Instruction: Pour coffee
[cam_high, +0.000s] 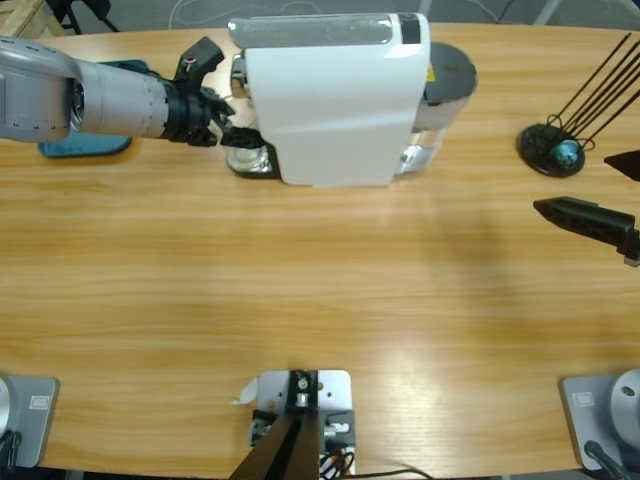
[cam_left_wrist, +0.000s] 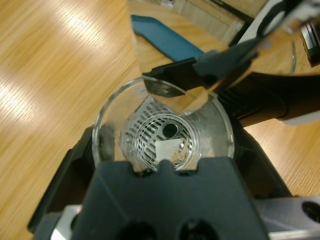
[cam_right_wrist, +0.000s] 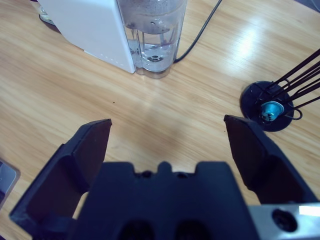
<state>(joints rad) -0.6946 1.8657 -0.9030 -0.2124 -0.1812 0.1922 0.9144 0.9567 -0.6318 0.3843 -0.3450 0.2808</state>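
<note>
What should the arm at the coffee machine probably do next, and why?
Probably lift the glass cup slightly and draw it away from the white machine. The left gripper already has its fingers on either side of the glass, the cup sits on the drip grille, and the right gripper waits open, far off.

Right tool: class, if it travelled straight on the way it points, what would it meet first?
Probably the bare wooden table; beyond it stands the water tank of the white coffee machine, though depth is unclear.
</note>
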